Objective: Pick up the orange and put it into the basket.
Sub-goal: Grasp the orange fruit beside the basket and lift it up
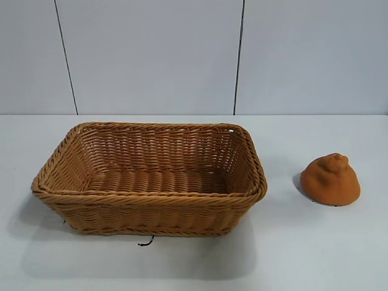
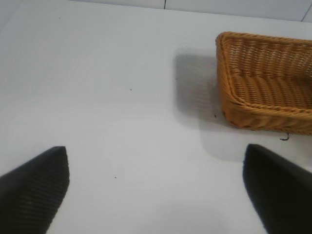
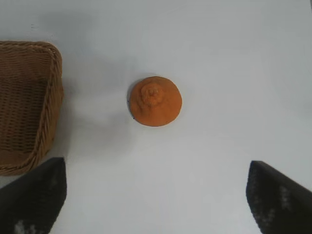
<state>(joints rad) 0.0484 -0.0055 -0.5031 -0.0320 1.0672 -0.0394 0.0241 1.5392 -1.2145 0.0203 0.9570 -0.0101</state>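
The orange (image 1: 331, 179), a matte orange-brown dome with a knobby peak, sits on the white table to the right of the basket (image 1: 148, 193). The woven tan basket is empty and stands at the table's middle left. Neither arm shows in the exterior view. In the right wrist view the orange (image 3: 155, 101) lies some way ahead of my right gripper (image 3: 156, 168), which is open and empty above the table, with the basket's end (image 3: 46, 122) to one side. My left gripper (image 2: 156, 158) is open and empty over bare table, with the basket's corner (image 2: 229, 92) farther off.
A small dark thread (image 1: 146, 242) lies on the table at the basket's front edge. A grey panelled wall stands behind the table.
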